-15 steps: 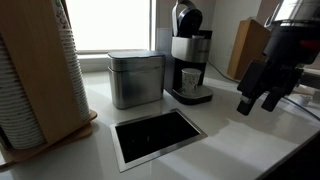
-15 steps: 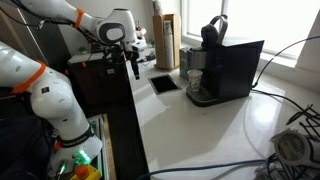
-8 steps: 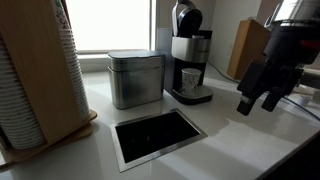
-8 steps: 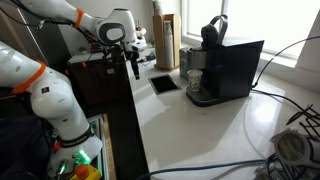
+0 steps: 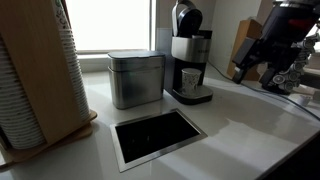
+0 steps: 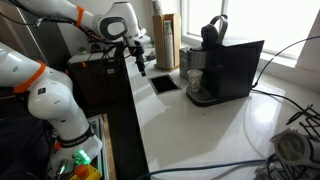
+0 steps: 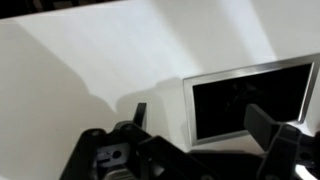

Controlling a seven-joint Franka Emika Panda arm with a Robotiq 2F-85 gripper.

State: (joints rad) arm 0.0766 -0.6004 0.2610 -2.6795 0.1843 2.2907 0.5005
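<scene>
My gripper [image 5: 255, 68] hangs open and empty above the white counter, to the right of the coffee machine [image 5: 189, 55]. It also shows in an exterior view [image 6: 141, 62], near the square black opening with a metal rim [image 6: 165, 84] set in the counter. In the wrist view the two fingers stand apart around my gripper [image 7: 200, 125], with the black opening [image 7: 250, 100] below and between them. A cup [image 5: 190, 79] stands under the coffee machine's spout.
A metal tin [image 5: 135, 78] stands left of the coffee machine. A tall stack of paper cups in a wooden holder [image 5: 38, 75] fills the left. A wooden block [image 5: 245, 45] stands at the back right. Cables [image 6: 270, 130] lie on the counter.
My gripper has moved up and back, away from the counter's front edge and toward the area over the black opening. Nothing else moved.
</scene>
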